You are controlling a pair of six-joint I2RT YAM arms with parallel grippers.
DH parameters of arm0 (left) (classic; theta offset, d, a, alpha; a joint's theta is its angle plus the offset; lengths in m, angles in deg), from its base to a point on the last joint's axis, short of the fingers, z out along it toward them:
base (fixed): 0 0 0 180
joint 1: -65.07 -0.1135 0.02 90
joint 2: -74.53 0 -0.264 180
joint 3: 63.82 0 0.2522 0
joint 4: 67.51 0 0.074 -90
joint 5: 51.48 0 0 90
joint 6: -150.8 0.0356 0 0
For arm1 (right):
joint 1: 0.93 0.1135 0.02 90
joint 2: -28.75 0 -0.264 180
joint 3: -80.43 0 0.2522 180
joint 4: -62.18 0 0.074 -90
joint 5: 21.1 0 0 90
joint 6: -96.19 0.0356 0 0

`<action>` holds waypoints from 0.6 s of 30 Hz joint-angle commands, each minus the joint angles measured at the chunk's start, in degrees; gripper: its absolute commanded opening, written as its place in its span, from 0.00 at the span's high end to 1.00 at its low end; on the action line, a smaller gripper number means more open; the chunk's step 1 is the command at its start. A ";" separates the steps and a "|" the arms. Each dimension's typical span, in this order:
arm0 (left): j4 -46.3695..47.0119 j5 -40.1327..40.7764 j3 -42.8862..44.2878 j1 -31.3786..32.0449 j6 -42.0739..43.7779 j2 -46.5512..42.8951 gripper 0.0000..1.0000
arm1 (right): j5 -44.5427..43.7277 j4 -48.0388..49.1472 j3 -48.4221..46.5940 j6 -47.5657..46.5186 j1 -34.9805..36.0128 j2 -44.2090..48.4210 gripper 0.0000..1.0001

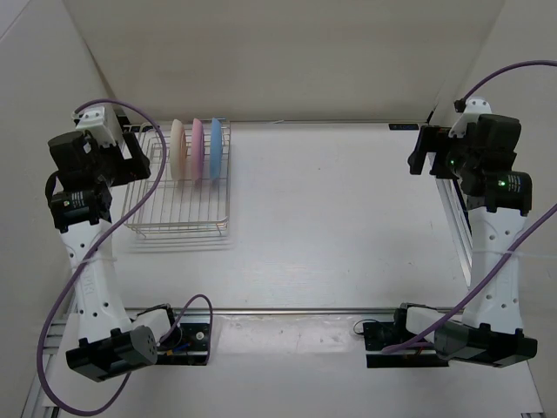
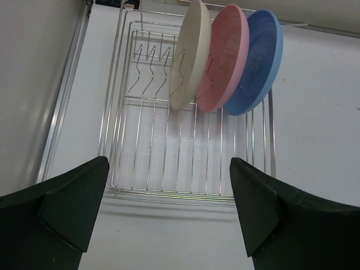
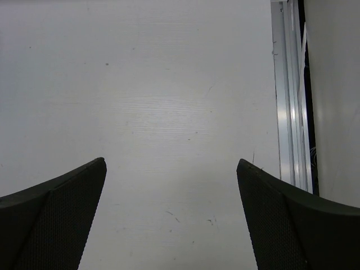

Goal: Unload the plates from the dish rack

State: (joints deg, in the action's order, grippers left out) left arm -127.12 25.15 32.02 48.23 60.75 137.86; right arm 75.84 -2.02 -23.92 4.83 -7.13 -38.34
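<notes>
- My left pincer is spread wide and grips nothing. In the left wrist view its two dark fingers fill the lower corners of the frame, and the near rail of the dish rack shows between them.
- My right pincer is spread just as wide and is also empty. Its wrist view shows only bare table between the fingers, with a metal rail down the right edge of the frame.
- In the overhead view the dish rack sits in the upper left, just beside my left pincer and well apart from my right one at the upper right.
- All three plates stand on edge in the rack's far end, at the top of the left wrist view. The cream plate is leftmost, the pink plate is in the middle and the light blue plate is on the right. None is unloaded yet.
- They lean the same way and sit close together, so a finger slid between two could push the neighbour over or pinch two rims at once.
- The wire prongs hold the plates' lower edges. Pulling sideways instead of straight up could snag a rim and drag the light rack across the table.
- The plates look matte and shallow. I judge that a grip on the thin rim alone could let one pivot or slip, and it might drop back onto the wires or the table.
- My right pincer is on the far side of the table, so reaching across could crowd my left arm.
</notes>
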 commanded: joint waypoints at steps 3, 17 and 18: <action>1.02 4.66 0.53 0.05 -0.65 -0.32 0.00 | -2.28 0.43 0.41 -1.27 0.13 1.26 0.00; 14.46 1.99 -5.88 -2.14 -0.82 2.67 0.00 | -8.17 0.43 10.51 -6.10 0.13 8.37 0.00; 15.08 -0.67 -5.88 -2.14 -0.82 3.55 0.00 | -8.17 0.43 11.13 -6.63 0.13 9.07 0.00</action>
State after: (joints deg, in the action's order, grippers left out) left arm -116.36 31.99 26.34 47.09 59.30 140.01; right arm 69.46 -2.52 -13.69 0.79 -7.13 -32.52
